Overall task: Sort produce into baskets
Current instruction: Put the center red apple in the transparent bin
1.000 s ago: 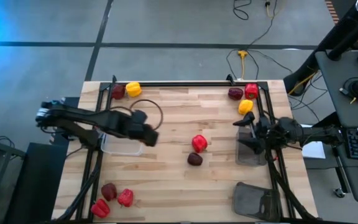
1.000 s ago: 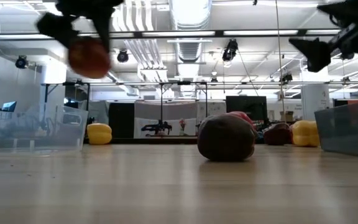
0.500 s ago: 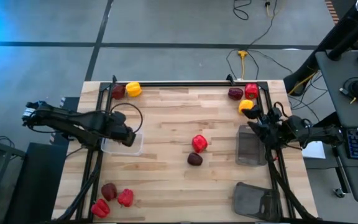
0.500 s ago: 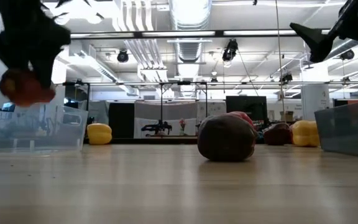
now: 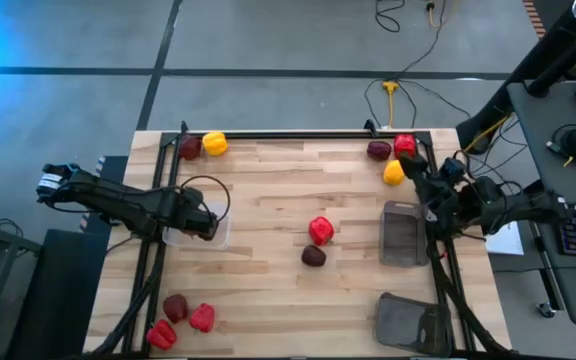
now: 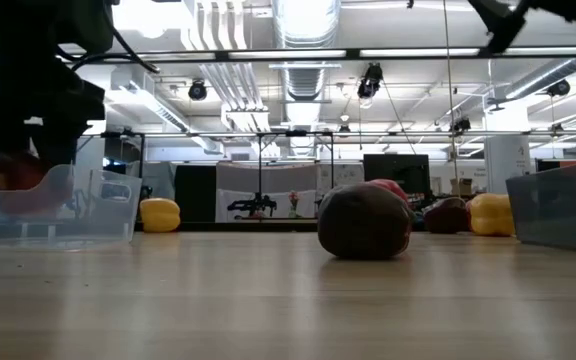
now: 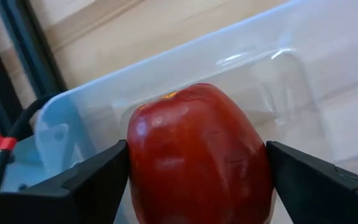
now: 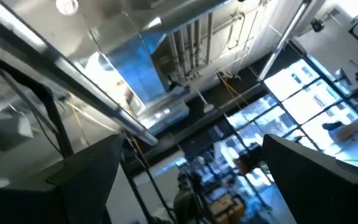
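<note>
The left claw is just above the clear basket near the desk's left edge, its fingers on either side of a red pepper; whether they press it or stand just off it cannot be told. In the low view that pepper shows through the basket's wall, up near the rim. The right claw is raised above the desk's right edge, its fingers spread apart with nothing between them, and its wrist view looks up at the ceiling.

Just below it by the right edge sits a dark grey basket, and a second grey one lies at the near right corner. A red pepper and a maroon one lie touching mid-desk. At the far left corner are a maroon and a yellow pepper; at the far right corner a maroon, a red and a yellow one. Three more, one maroon and two red, lie at the near left corner.
</note>
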Controlling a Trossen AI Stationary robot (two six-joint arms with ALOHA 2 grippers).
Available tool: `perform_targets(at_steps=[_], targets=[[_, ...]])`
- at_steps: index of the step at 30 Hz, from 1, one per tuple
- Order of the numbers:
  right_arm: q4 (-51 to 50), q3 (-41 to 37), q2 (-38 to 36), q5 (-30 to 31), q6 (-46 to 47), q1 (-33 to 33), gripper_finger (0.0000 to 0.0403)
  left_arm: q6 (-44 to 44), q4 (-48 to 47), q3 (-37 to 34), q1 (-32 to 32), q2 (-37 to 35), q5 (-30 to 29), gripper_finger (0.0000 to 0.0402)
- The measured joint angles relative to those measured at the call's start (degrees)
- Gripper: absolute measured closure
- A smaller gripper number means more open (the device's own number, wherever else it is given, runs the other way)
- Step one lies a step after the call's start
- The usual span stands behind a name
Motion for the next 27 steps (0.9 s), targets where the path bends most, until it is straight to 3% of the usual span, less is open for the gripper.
perform_targets(at_steps=[4, 11, 15, 18, 22, 27], targets=[[-0.2, 8.1, 10.4, -0.3, 1.2, 0.0, 0.0021, 0.5, -0.1, 0.4, 0.0, 0.9, 0.0, 0.0042], [-1.2, 20.6, 25.9, -5.9, 19.3, 0.1, 0.0021, 1.0, -0.5, 0.8, 0.0, 1.4, 0.4, 0.0034], [-7.7, 26.6, 32.3, -10.6, 18.4, 0.1, 0.0021, 1.7, -2.3, 2.7, 0.0, 1.1, 2.5, 0.0034], [-21.2, 32.4, 35.3, -9.4, 17.3, 0.0, 0.0021, 5.3, -6.4, 7.5, 0.0, 0.9, 3.0, 0.0034], [-50.7, 41.3, 40.5, -7.1, 21.5, -0.2, 0.0021, 11.1, -12.7, 17.0, 0.0, 0.5, -2.3, 0.0036], [-73.0, 55.4, 48.5, -3.7, 18.2, 1.7, 0.0021, 25.7, -5.1, 25.9, 0.2, -1.7, -9.8, 0.0039]])
